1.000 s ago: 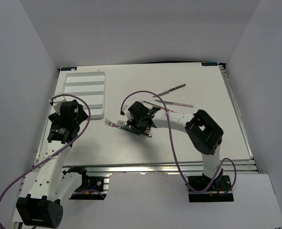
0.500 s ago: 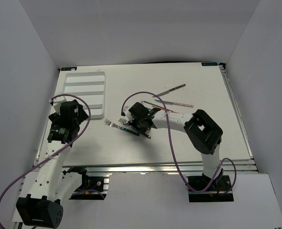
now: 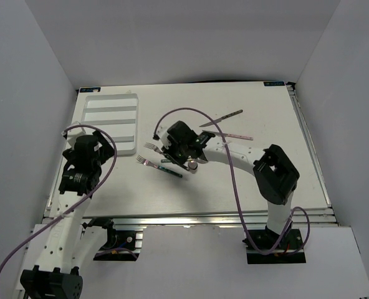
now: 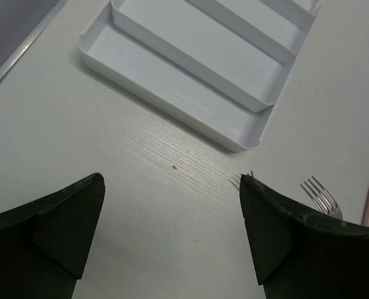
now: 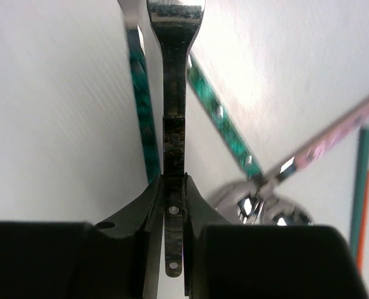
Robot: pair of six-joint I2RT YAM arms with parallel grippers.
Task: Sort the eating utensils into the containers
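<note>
right gripper (image 5: pixel 174 187) pinches a dark-handled fork (image 5: pixel 174 68) by its handle, left gripper (image 4: pixel 171 184) gapes wide; next it needs carrying left into a cutlery tray (image 3: pixel 136 124) slot.

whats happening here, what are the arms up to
The right end effector is shut on a dark-handled fork near the middle of the table. The left end effector hangs open and empty by a corner of the white tray, whose slots look empty. A green-handled fork and several other utensils lie loose on the table, so sorting has barely begun.
</note>
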